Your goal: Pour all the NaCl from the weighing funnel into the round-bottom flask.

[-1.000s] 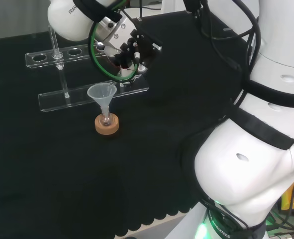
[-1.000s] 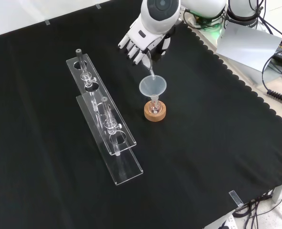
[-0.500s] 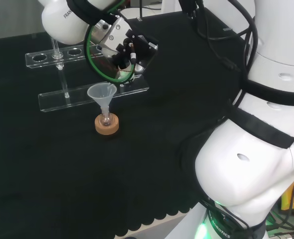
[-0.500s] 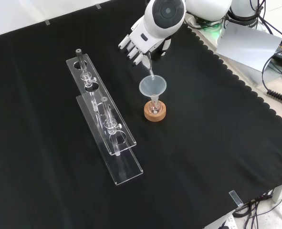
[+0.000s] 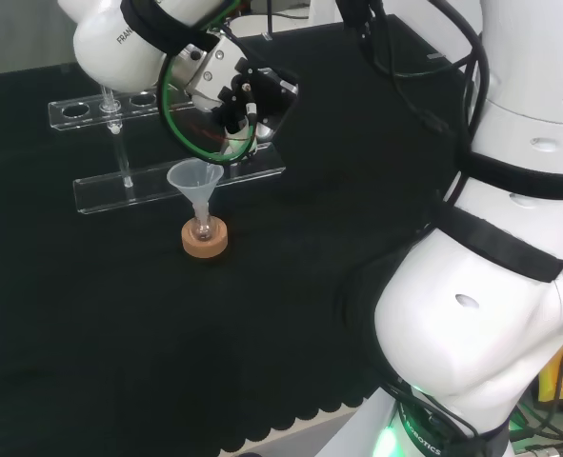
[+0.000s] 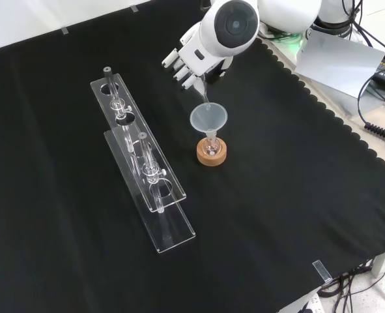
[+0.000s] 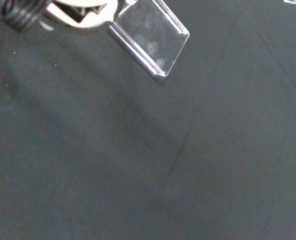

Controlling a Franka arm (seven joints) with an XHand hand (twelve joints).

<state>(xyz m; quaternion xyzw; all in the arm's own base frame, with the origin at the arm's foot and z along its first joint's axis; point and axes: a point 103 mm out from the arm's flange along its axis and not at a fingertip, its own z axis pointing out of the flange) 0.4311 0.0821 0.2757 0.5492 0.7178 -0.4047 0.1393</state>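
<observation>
A small round-bottom flask sits in a cork ring near the middle of the cloth, with a clear conical funnel standing in its neck. Just beyond it in the front view, the hand has its fingers curled round the clear weighing funnel, tipped so that its thin spout reaches down to the conical funnel's rim. The head view has the hand above and right of the conical funnel and flask. Whether any salt is in the weighing funnel cannot be made out.
A clear plastic rack with thin glass tubes stands left of the flask in the front view. The rack's end plate appears in the wrist view. The arm's big white links stand at the head view's right.
The wrist has turned and the white forearm link has swung, tipping the hand with the weighing funnel a little more over the conical funnel. Flask, ring and rack have stayed put.
</observation>
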